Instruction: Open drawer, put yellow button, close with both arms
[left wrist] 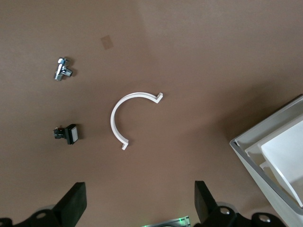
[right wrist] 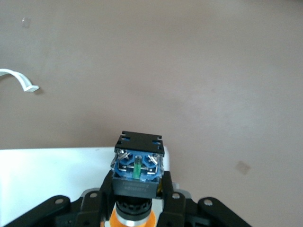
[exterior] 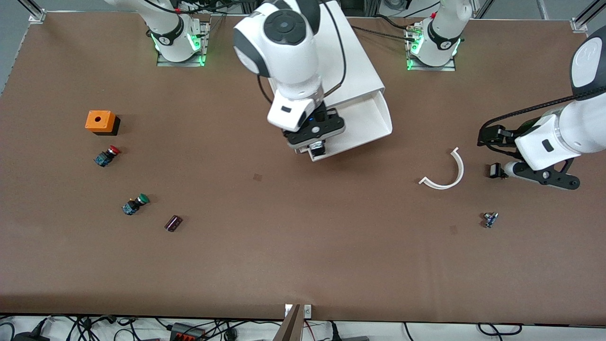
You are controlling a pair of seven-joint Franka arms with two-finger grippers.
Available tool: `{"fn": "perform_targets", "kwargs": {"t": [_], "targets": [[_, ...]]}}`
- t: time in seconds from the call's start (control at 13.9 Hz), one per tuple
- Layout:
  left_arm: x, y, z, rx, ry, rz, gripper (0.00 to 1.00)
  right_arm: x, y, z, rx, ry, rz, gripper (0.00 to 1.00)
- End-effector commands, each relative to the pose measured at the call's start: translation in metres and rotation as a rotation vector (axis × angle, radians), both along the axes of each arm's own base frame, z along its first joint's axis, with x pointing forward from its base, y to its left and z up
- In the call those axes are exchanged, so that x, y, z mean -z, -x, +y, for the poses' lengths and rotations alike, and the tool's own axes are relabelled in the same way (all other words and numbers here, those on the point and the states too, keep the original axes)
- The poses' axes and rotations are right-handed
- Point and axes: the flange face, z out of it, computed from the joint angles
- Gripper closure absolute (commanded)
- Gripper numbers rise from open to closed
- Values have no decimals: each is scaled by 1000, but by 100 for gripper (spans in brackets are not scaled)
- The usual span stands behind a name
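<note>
Yellow button [right wrist: 135, 208] clamped in right claw [right wrist: 137, 201], cap up, over the front edge of the pulled-out drawer [exterior: 364, 118] — top of the white cabinet [exterior: 352, 61]. Left claw [left wrist: 139, 203] wide open, empty, waiting over the table [exterior: 284, 246] near a white curved clip [exterior: 447, 173].

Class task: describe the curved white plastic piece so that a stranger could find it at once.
Start at the white cabinet with its open drawer. Look toward the left arm's end of the table: the curved white strip lies flat there, nearer the front camera. It alone is a thin half-ring; its neighbours are small, dark parts.
</note>
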Motion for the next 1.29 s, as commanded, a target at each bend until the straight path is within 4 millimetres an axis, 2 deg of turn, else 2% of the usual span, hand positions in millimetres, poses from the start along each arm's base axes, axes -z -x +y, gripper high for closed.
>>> {"fn": "perform_targets", "kwargs": {"t": [0.0,0.29,0.43,0.65,1.22], "targets": [[-4,1,-4,2,-34,-13,0,8,17,28,1,-9,-3,100],[-2,1,2,-9,-48,-6,0,30,19,39,-9,5,10,100],[-3,0,17,-27,-60,-6,0,40,23,49,-16,6,11,100],[-3,0,19,-33,-60,-6,0,52,28,58,2,0,14,100],[2,-3,22,-39,-62,-6,0,64,40,67,-4,23,37,100]]}}
